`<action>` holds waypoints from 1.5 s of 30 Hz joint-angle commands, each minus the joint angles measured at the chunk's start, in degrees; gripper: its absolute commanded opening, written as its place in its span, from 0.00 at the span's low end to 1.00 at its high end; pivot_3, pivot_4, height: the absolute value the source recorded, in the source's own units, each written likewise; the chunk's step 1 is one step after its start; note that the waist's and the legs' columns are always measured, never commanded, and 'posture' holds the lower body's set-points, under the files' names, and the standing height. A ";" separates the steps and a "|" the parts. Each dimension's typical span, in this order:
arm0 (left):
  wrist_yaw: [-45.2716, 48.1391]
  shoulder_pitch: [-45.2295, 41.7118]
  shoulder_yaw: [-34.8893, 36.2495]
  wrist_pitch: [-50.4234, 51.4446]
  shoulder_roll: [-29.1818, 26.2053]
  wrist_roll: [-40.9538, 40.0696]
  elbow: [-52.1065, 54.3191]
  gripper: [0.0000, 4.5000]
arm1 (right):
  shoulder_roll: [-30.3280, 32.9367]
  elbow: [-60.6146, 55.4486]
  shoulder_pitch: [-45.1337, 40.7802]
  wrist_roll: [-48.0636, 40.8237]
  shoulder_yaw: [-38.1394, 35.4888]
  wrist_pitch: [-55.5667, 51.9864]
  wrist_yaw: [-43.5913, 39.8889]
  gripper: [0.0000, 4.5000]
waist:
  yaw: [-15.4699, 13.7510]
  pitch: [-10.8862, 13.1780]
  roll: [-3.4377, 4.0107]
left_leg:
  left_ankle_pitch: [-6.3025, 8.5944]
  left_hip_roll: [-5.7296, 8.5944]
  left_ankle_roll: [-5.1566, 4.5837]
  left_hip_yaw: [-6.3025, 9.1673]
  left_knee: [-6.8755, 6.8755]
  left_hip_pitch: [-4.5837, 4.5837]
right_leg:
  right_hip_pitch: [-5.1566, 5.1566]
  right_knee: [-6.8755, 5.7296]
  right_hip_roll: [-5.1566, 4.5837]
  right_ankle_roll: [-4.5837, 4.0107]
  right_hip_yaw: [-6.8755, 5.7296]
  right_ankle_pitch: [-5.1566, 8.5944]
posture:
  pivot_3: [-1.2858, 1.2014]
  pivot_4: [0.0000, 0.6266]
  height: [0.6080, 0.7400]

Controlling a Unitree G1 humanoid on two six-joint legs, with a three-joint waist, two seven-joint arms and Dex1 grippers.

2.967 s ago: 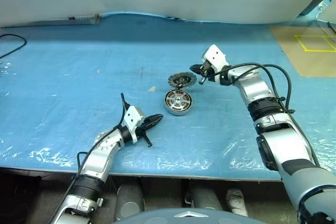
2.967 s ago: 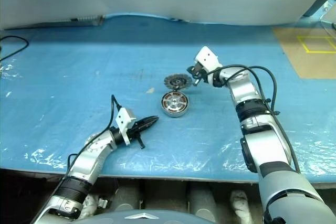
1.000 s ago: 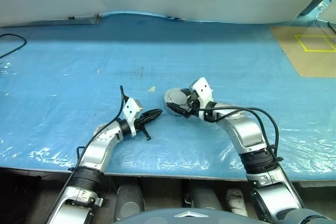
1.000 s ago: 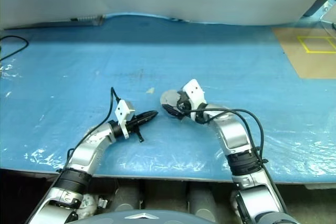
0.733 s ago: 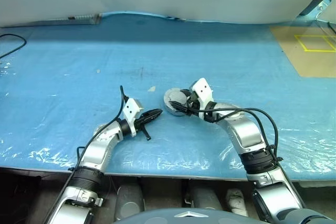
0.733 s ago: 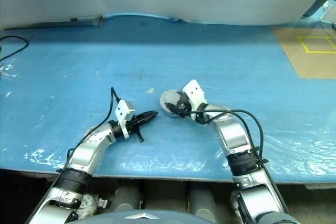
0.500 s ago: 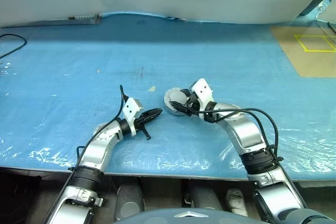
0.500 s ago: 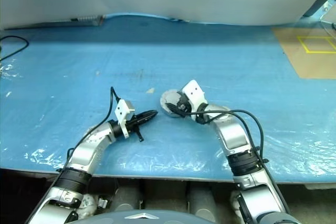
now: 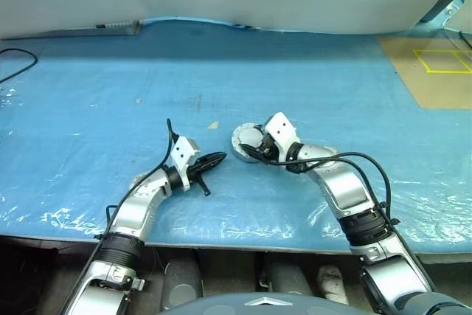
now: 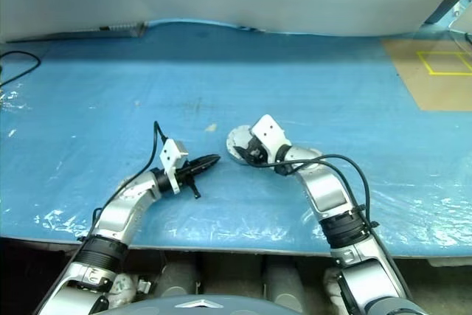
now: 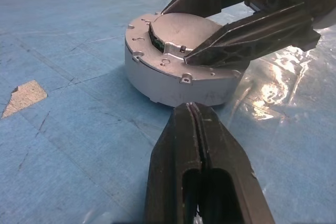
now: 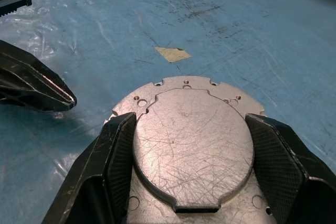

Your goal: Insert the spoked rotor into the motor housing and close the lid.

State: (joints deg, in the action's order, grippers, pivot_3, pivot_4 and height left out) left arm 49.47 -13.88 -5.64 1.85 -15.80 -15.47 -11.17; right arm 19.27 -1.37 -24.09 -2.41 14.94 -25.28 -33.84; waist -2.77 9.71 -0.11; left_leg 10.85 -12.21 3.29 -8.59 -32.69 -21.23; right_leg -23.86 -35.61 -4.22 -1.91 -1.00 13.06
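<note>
Workshop bench (blue plastic sheet), motor part

On the blue table cover, the right gripper straddles the lid; the left gripper points at it, fingers together.

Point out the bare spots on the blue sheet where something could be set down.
Free: the wide stretch of blue sheet behind both hands, and the part right of the right arm. Crowded: the middle, where the right hand straddles the closed motor and the left hand sits close beside.
</note>
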 commanded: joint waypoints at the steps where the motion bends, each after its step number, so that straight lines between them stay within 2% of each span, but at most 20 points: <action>1: -0.39 -0.07 1.25 0.32 -0.51 -1.16 2.77 0.00 | -0.24 3.98 -0.08 3.48 1.84 -1.06 2.24 0.66 | 0.14 0.00 0.00 | 0.00 0.00 0.00 0.00 0.00 0.04 | 0.03 -0.01 0.00 0.00 0.00 0.00 | 0.52 0.24 1.00; 4: -2.17 2.96 1.31 1.36 -0.13 -1.19 6.99 0.00 | -0.63 5.01 -0.15 3.46 1.92 -1.69 2.61 0.66 | 0.29 -0.01 0.00 | 0.01 0.00 0.01 0.00 0.00 0.25 | 0.28 0.03 0.00 0.01 0.01 0.01 | 0.52 0.24 1.00; 6: -6.63 3.21 2.15 10.65 0.36 -3.07 10.88 0.00 | -0.94 5.04 -0.16 2.89 1.44 -2.42 2.61 0.66 | 0.25 -0.01 0.00 | 0.01 -0.01 0.00 0.00 0.04 0.33 | 0.40 0.10 0.00 0.02 0.00 0.02 | 0.52 0.24 1.00; 8: -9.38 2.23 3.48 19.96 0.77 -7.12 14.01 0.00 | -0.95 5.17 -0.16 2.95 1.30 -2.41 2.56 0.66 | 0.24 -0.01 0.00 | 0.01 -0.01 0.00 0.00 0.05 0.37 | 0.43 0.09 0.00 0.02 -0.01 0.02 | 0.52 0.24 1.00; 11: -14.51 -2.65 8.83 40.07 1.55 -18.52 14.80 0.00 | -1.05 5.22 -0.02 2.86 1.07 -2.72 2.59 0.66 | 0.19 -0.01 0.00 | 0.01 0.00 0.00 0.00 0.04 0.46 | 0.51 0.04 -0.01 0.02 -0.01 0.02 | 0.52 0.24 1.00; 16: -21.13 -7.26 15.92 49.93 6.80 -28.46 14.30 0.00 | -1.29 5.21 0.27 2.88 1.17 -3.08 2.72 0.66 | 0.24 -0.02 0.00 | 0.01 0.10 0.00 0.01 0.03 0.46 | 0.58 0.10 -0.03 0.02 0.05 0.02 | 0.52 0.24 1.00; 20: -23.96 -8.81 15.91 51.82 9.23 -28.91 12.12 0.00 | -1.56 5.34 0.22 2.88 1.15 -3.20 2.81 0.66 | 0.26 -0.03 -0.02 | 0.01 0.10 0.00 0.01 0.16 0.31 | 0.57 0.32 -0.01 0.02 0.02 0.02 | 0.52 0.24 1.00; 28: -25.15 -12.82 13.24 48.34 11.33 -24.42 5.01 0.00 | -1.83 5.18 0.05 2.83 0.94 -3.45 2.89 0.66 | 0.28 -0.03 -0.02 | 0.00 0.11 0.00 0.02 0.35 0.30 | 0.64 0.67 0.00 0.15 -0.01 -0.05 | 0.52 0.24 1.00; 36: -25.59 -15.06 12.07 47.83 11.25 -21.49 -0.03 0.00 | -1.62 4.27 0.61 2.66 0.56 -4.00 2.94 0.66 | 0.10 -0.04 -0.03 | 0.00 0.18 0.00 0.04 0.47 0.32 | 0.66 0.85 -0.04 0.16 -0.04 -0.07 | 0.52 0.24 1.00; 40: -24.53 -15.30 10.91 48.37 10.66 -20.54 -0.59 0.00 | -1.24 3.10 0.96 0.83 0.46 -4.16 0.18 0.66 | -0.06 -0.04 -0.03 | 0.00 0.21 0.00 0.04 0.47 0.37 | 0.75 0.85 -0.08 0.16 -0.04 -0.06 | 0.52 0.24 1.00; 44: -23.64 -15.39 10.06 48.74 10.37 -20.07 -0.79 0.00 | -0.93 -0.03 1.99 -2.16 -0.17 -5.48 -2.89 0.96 | -0.28 -0.04 -0.04 | 0.00 0.21 0.00 0.06 0.55 0.36 | 0.75 0.95 -0.08 0.19 -0.07 -0.04 | 0.52 0.24 1.00; 45: -23.42 -15.55 9.90 48.79 10.30 -19.98 -0.90 0.00 | -0.71 -1.07 2.37 -2.83 -0.35 -6.11 -3.66 0.98 | -0.28 -0.04 -0.04 | 0.00 0.21 0.00 0.06 0.57 0.34 | 0.74 0.96 -0.08 0.20 -0.07 -0.03 | 0.52 0.24 1.00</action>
State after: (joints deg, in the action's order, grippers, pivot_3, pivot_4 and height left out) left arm 26.15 -29.42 5.16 49.92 -4.94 -36.69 -10.98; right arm 18.14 -2.04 -23.72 -3.10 13.33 -28.59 -34.91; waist -3.05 9.66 -0.15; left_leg 10.85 -12.00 3.28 -8.53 -32.07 -20.89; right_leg -23.13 -34.65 -4.30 -1.71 -1.08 13.04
